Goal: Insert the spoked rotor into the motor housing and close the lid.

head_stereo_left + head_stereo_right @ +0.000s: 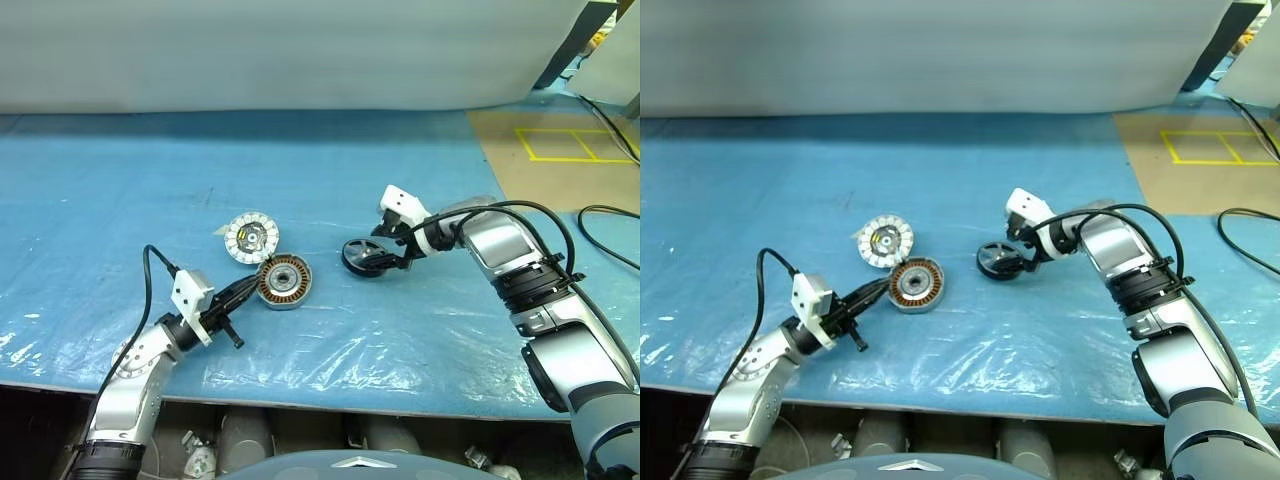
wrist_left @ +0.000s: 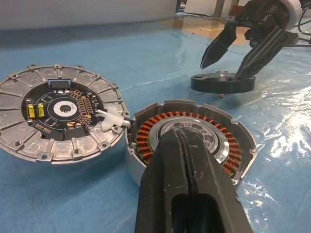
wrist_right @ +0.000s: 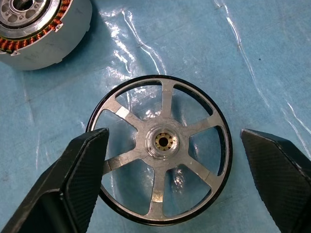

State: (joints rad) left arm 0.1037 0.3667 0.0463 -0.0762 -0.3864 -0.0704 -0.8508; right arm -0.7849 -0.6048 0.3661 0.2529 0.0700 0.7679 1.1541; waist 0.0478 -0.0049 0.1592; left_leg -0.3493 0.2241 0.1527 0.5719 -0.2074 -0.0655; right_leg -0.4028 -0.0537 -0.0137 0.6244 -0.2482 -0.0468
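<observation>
Rotor [image 3: 160,170] flat on blue plastic sheet [image 1: 400,330] mid-desk, right fingers [image 3: 87,170] wide astride it, not gripping. Housing [image 1: 285,281] beside lid [image 1: 250,238], just left of centre; left fingers [image 2: 189,189] closed, empty, at housing. Tan area [image 1: 560,170], yellow tape [image 1: 570,145] at back right of desk.

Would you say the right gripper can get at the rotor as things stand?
Probably yes: the right gripper hangs open just above the rotor, a finger on either side, with nothing between them.

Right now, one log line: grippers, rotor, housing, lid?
left gripper: shut, by housing | right gripper: open, astride rotor, not gripping | rotor flat on table, apart from housing | lid: off, beside housing
</observation>
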